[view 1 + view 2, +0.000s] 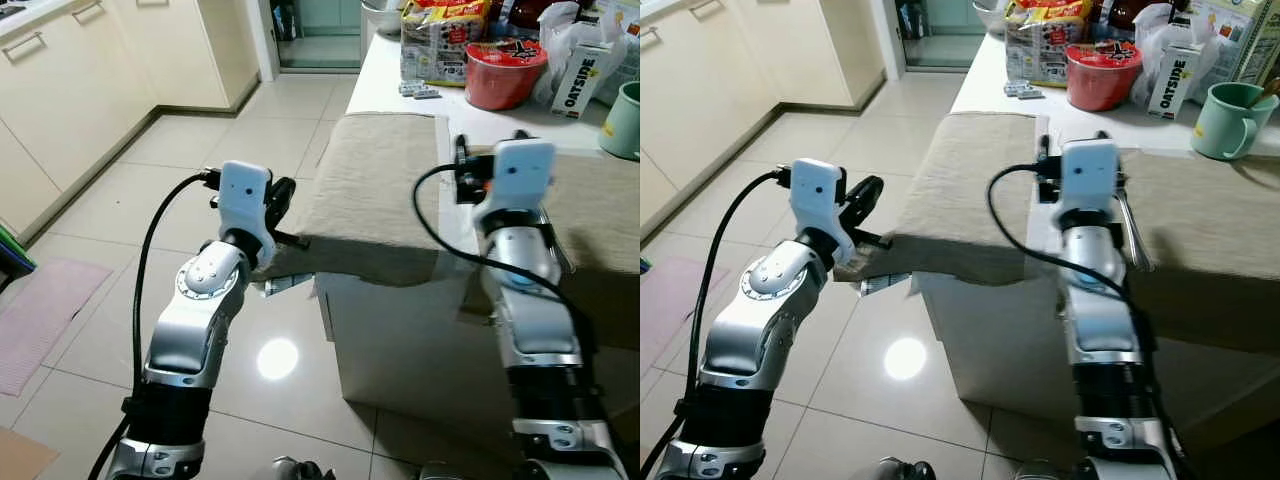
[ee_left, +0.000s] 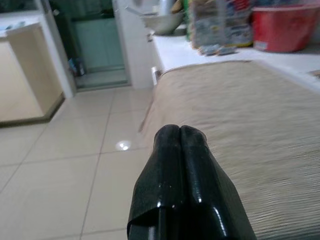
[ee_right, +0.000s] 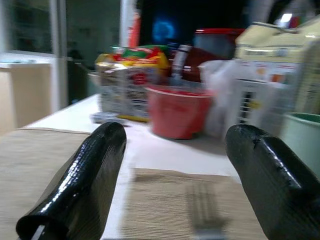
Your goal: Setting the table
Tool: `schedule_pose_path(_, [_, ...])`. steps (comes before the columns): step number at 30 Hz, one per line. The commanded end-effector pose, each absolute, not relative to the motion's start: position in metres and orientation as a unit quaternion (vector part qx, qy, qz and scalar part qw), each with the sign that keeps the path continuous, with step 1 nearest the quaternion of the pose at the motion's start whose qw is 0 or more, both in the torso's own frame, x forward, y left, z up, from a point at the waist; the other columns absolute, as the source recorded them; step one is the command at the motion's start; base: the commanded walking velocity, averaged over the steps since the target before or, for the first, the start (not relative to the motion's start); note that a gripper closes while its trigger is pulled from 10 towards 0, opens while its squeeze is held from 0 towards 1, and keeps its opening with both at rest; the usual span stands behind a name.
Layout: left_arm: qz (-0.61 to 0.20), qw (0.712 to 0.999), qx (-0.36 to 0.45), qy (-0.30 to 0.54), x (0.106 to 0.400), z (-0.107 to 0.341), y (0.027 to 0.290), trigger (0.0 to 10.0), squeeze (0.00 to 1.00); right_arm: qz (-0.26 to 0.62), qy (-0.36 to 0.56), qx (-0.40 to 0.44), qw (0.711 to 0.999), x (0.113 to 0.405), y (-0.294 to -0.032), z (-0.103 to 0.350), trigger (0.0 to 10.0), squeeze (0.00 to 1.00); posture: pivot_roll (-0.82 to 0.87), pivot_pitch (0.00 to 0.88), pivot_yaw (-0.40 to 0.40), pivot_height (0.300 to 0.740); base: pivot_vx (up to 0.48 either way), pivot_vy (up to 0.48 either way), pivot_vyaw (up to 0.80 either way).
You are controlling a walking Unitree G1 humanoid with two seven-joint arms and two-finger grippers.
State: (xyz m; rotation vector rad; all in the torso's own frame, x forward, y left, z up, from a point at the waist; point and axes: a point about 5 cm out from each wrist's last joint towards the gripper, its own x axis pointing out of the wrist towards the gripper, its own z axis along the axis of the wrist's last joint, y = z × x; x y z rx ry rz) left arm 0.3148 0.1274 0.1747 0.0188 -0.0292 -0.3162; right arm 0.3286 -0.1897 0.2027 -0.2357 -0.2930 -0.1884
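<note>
A beige woven placemat (image 1: 370,180) lies on the white table (image 1: 385,70), its near left corner sticking out past the table edge over the floor. My left gripper (image 2: 180,131) is shut just above that overhanging corner (image 1: 285,262), and nothing shows between its fingertips. A second beige placemat (image 1: 1200,210) lies to the right with a silver fork (image 1: 1130,230) on it. My right gripper (image 3: 175,132) hovers open low over this mat, and the fork (image 3: 202,210) is blurred on the mat between its fingers.
At the back of the table stand a red bowl (image 1: 503,70), snack packs (image 1: 440,40), an Oatside carton (image 1: 585,70) and a green mug (image 1: 1230,120). Cream cabinets (image 1: 60,90) line the left. A pink rug (image 1: 40,310) lies on the tiled floor.
</note>
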Motion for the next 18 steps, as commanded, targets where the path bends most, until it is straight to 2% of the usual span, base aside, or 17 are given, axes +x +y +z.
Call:
schedule_pose_path(1, [-0.139,0.990,0.011,-0.016,0.315,0.173,0.138,10.0,0.00,-0.093,-0.159,-0.129,0.975,0.326,-0.189,0.206,10.0,0.00,-0.23,0.023,0.147,0.740,0.000,0.000,0.00])
schedule_pose_path(8, [-0.138,0.990,0.008,-0.028,0.312,0.174,0.136,10.0,0.00,-0.094,-0.183,-0.140,0.969,0.302,-0.193,0.208,10.0,0.00,-0.24,0.011,0.141,0.740,0.000,0.000,0.00])
schedule_pose_path(12, [-0.100,0.995,-0.012,-0.030,0.296,0.175,0.160,10.0,0.00,-0.099,-0.194,-0.149,0.965,0.269,-0.196,0.214,10.0,0.00,-0.26,0.012,0.148,0.740,0.000,0.000,0.00])
schedule_pose_path(14, [-0.084,0.996,-0.018,-0.037,0.275,0.188,0.174,10.0,0.00,-0.083,-0.187,-0.167,0.964,0.237,-0.193,0.214,10.0,0.00,-0.26,0.020,0.152,0.740,0.000,0.000,0.00])
schedule_pose_path(18, [-0.095,0.995,-0.007,-0.039,0.263,0.194,0.172,10.0,0.00,-0.074,-0.179,-0.180,0.964,0.220,-0.192,0.212,10.0,0.00,-0.26,0.030,0.153,0.740,0.000,0.000,0.00])
